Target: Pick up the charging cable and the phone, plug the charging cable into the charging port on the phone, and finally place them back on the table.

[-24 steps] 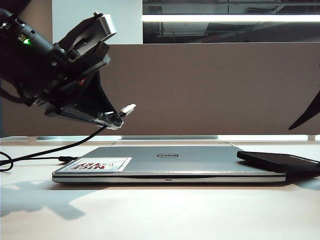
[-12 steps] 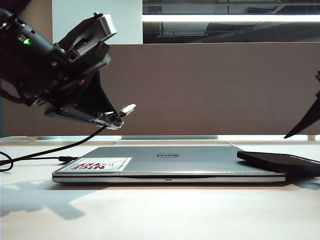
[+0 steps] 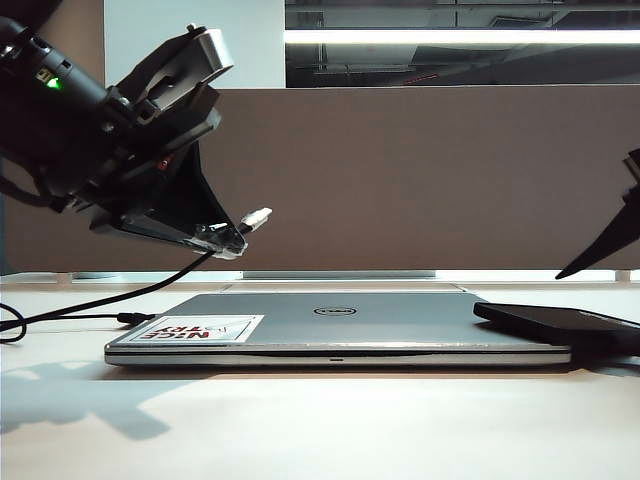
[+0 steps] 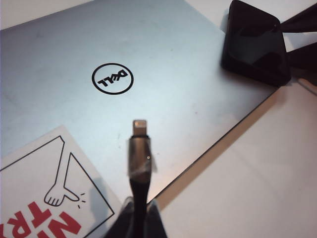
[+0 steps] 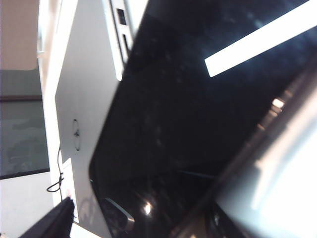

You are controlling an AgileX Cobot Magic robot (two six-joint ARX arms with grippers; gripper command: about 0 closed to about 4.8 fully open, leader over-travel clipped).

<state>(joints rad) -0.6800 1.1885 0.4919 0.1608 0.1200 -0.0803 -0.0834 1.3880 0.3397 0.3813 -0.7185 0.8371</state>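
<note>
- Left tool (image 3: pixel 225 238) hangs above the laptop's left end, clamped on the charging cable (image 4: pixel 139 163); silvery plug tip juts right, toward the phone.
- Right tool (image 3: pixel 600 255): only dark finger tips show at the far right edge, spread wide above the phone (image 3: pixel 560 323), nothing held.
- Step, as I read it: cable half done, phone pickup in hand.
- Next needs the right tool's fingers astride the thin slab's edges; its low profile leaves little to bite.
- Phone: flat, glossy black, overhanging the right end of the matte silver Dell laptop (image 3: pixel 340 335).
- Cord: thin, limp, trailing left over the white tabletop (image 3: pixel 300 430).
</note>
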